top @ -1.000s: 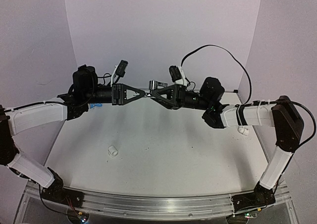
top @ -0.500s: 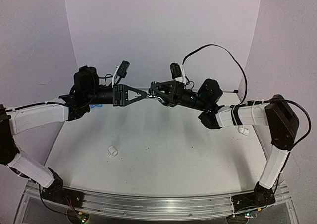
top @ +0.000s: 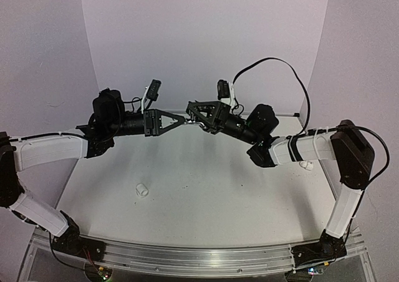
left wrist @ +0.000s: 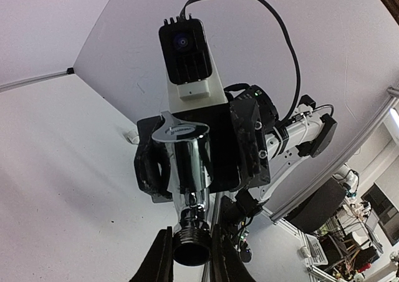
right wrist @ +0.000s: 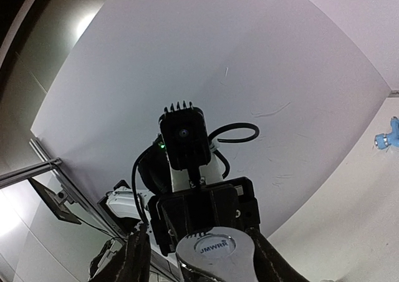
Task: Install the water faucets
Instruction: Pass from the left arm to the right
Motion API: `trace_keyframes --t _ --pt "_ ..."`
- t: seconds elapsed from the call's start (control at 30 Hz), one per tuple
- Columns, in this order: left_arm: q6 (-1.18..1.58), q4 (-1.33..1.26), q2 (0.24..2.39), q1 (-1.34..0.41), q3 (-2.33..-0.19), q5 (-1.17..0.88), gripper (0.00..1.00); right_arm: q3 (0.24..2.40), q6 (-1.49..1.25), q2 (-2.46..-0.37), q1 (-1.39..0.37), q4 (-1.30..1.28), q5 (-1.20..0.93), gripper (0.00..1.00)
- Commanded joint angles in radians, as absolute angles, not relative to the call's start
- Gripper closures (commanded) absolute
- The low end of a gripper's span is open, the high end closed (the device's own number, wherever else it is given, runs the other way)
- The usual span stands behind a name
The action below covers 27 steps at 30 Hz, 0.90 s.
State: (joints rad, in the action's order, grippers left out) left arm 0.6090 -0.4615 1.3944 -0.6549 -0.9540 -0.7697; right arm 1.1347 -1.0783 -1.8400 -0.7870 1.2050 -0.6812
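The silver faucet (top: 196, 124) hangs in mid-air between the two arms, above the back of the table. My left gripper (top: 186, 120) is shut on its threaded end; in the left wrist view the fingers (left wrist: 161, 257) pinch the dark threaded collar of the silver faucet (left wrist: 190, 163). My right gripper (top: 202, 124) faces it from the other side. Its jaws straddle the faucet's lever top (right wrist: 215, 251) with a gap at the left finger (right wrist: 137, 257), so the right gripper (right wrist: 202, 260) stands open. The blue faucet (right wrist: 386, 138) lies on the table, far off.
A white pipe fitting (top: 143, 189) lies on the table (top: 206, 194) at front left. Another white fitting (top: 305, 165) sits under the right forearm. White walls close in behind and on both sides. A black cable (top: 280, 67) loops above the right wrist.
The right gripper has rolled and tilted about the faucet's top and risen slightly, its forearm drawing inward. The left gripper has kept its hold and barely moved.
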Motion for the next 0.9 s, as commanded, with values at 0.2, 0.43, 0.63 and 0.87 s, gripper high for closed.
trace_keyframes --t 0.2,0.43,0.63,0.87 --pt "0.611 -0.527 1.353 -0.655 -0.953 -0.688 1.0 1.118 -1.068 -1.825 -0.806 1.287 -0.689 0.51" --pt "0.614 -0.527 1.341 -0.654 -0.952 -0.674 1.0 1.087 -1.029 -1.802 -0.808 1.25 -0.684 0.64" --pt "0.627 -0.528 1.358 -0.653 -0.948 -0.71 1.0 1.129 -1.009 -1.81 -0.807 1.208 -0.721 0.75" --pt "0.629 -0.528 1.358 -0.653 -0.94 -0.717 1.0 1.15 -0.998 -1.816 -0.807 1.199 -0.753 0.76"
